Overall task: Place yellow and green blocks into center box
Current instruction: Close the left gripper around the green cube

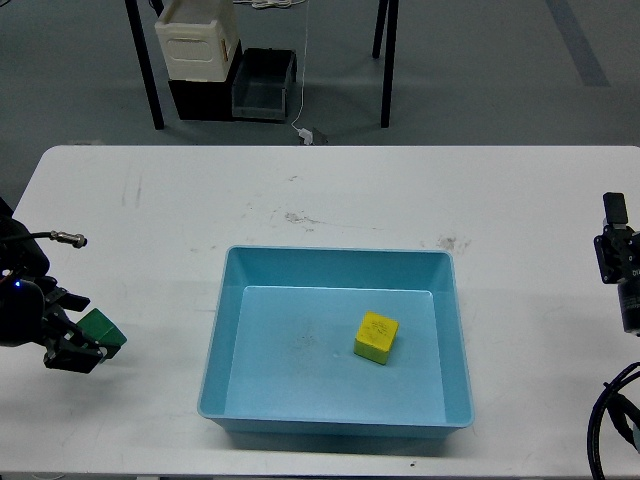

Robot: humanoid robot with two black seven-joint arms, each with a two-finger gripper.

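Yellow block [376, 337] already lies in the blue box [335, 258]; left claw [88, 342], open around the green block [101, 329], should next clamp it and carry it right over the rim

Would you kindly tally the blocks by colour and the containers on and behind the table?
Small yellow cube: 1
Small dark green cube: 1
Shallow light-blue plastic tray: 1
Cream-white crate: 1
Dark grey bin: 1
Total: 5
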